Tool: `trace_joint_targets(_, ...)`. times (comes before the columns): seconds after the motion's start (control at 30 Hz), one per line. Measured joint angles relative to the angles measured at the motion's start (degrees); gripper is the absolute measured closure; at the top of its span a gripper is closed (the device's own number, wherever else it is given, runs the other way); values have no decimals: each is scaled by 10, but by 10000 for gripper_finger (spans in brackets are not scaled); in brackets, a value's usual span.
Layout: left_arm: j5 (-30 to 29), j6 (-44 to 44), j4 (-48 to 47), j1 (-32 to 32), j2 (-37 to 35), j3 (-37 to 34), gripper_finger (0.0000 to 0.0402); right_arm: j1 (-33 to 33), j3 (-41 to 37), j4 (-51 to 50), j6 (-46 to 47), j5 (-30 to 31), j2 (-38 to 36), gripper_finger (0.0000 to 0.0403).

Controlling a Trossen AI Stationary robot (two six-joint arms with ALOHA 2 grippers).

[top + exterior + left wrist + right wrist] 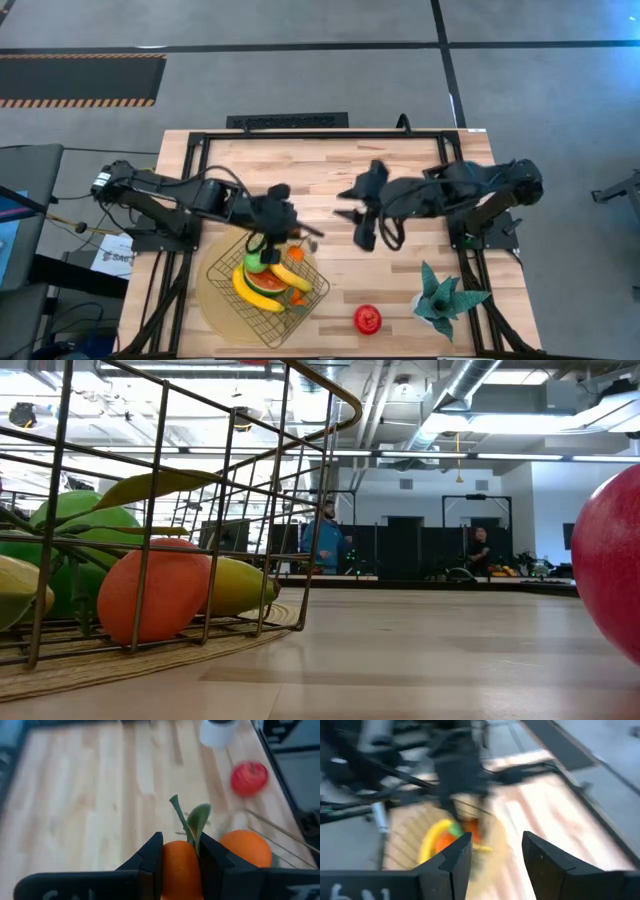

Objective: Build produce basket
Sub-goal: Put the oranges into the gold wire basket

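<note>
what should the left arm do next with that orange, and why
Probably lower it and open the jaws. The left gripper is shut on a leafy orange over the basket, which already holds other fruit, so releasing there adds it.

Left gripper (270, 240) holds a leafy orange (268, 254) over the fruit-filled basket (228, 258).

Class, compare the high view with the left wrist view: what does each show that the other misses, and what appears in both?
Only the high view shows the dark wire mesh basket holding yellow bananas, the teal spiky-leaved plant and the open right gripper above bare table. Only the left wrist view shows the left gripper shut on a small leafy orange, with a second orange beside it. Both show the shiny red round fruit on the wooden table.
</note>
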Motion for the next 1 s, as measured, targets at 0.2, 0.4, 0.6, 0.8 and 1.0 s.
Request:
trace_joint_targets(0.2, 2, -120, -65, -85, 4, 0, 340, -29, 51, -150, 37, 31, 0, 216)
trace_joint_targets(0.4, -17, -270, -75, -159, 5, -44, 340, -54, 54, -181, 38, 30, -4, 228)
trace_joint_targets(0.6, -33, -402, -56, -191, 11, -138, 340, -54, 54, -180, 23, 22, -4, 226)
trace_joint_targets(0.8, -42, -422, 4, -195, 14, -185, 340, -54, 54, -182, 22, 14, -4, 223)
trace_joint_targets(1.0, -38, -446, 15, -194, 14, -213, 340, -54, 54, -193, 22, 12, -4, 226)
